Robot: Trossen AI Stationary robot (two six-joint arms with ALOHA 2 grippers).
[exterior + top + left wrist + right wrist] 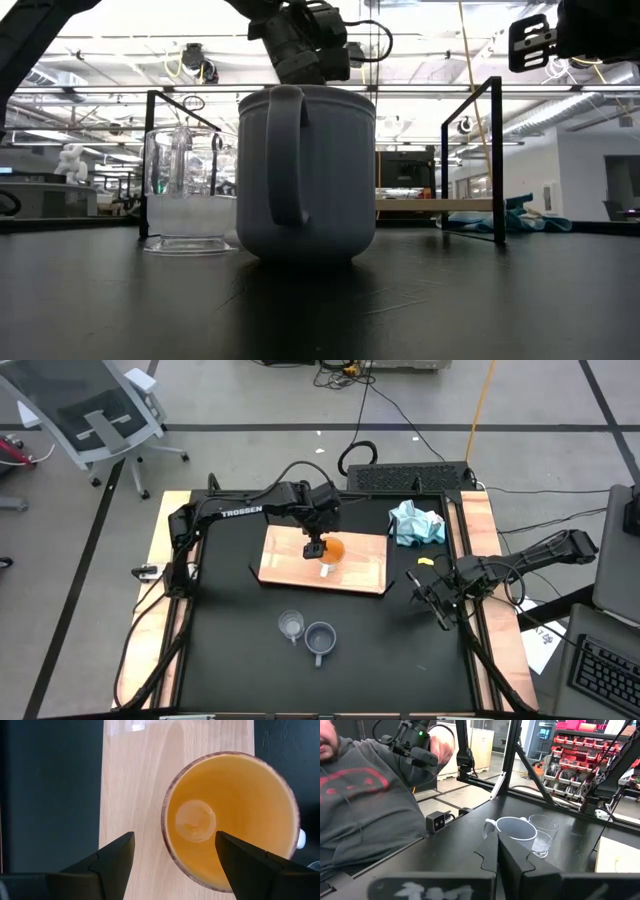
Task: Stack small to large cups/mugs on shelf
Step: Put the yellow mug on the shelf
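Note:
The orange mug [334, 548] stands upright on the light-wood shelf [290, 560], its white handle [326, 570] toward the table's near edge. My left gripper [175, 837] is open above it, pointing down. One finger [240, 862] is over the mug's inside [230, 815] and the other [112, 862] is outside its rim, over the board. The blue-grey mug [320, 639] and the clear glass cup [291, 625] stand side by side on the black table, nearer than the shelf. My right gripper [433, 598] is shut and empty at the table's right.
A light-blue cloth [415, 524] lies at the far right, beside the shelf. A yellow bit [427, 562] lies near my right arm. A person in a grey hoodie [365, 805] is beyond the table's near edge. Black table lies bare at the near left.

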